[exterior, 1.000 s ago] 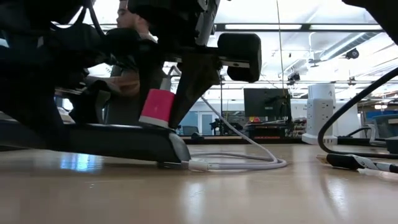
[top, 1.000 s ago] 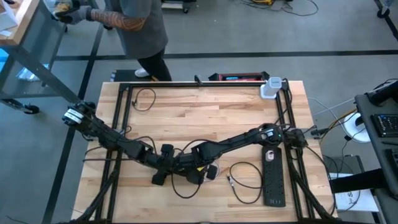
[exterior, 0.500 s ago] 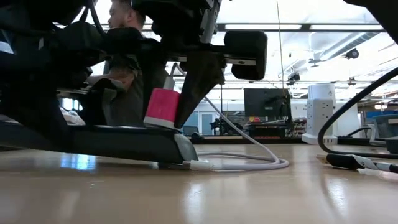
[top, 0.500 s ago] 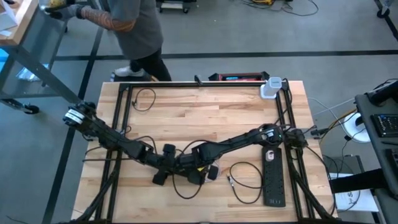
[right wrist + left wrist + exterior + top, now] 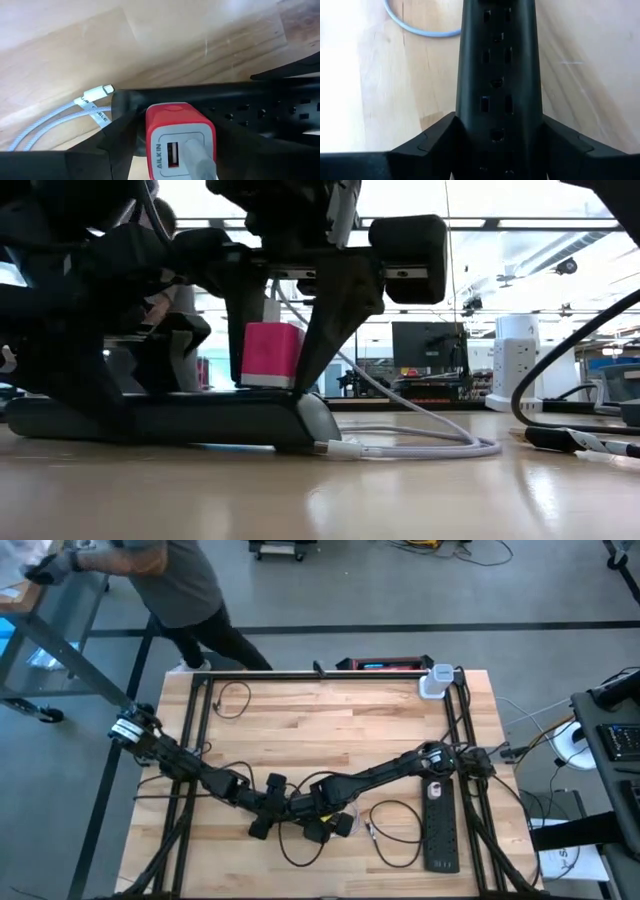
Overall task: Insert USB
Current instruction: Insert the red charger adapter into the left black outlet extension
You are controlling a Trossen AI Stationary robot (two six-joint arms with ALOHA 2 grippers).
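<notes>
Plugging step done: right claw [image 5: 175, 170] clamped on red charger [image 5: 179, 131] plugged into black power strip [image 5: 497, 75], which left claw [image 5: 497, 172] pins on near surface [image 5: 330, 730]. Next: let go of charger.

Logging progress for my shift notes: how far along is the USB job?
Done: a cable is plugged into the red USB charger. In hand: the right gripper holds the charger plugged into the black power strip, which the left gripper clamps. Left: letting go of the charger.
</notes>
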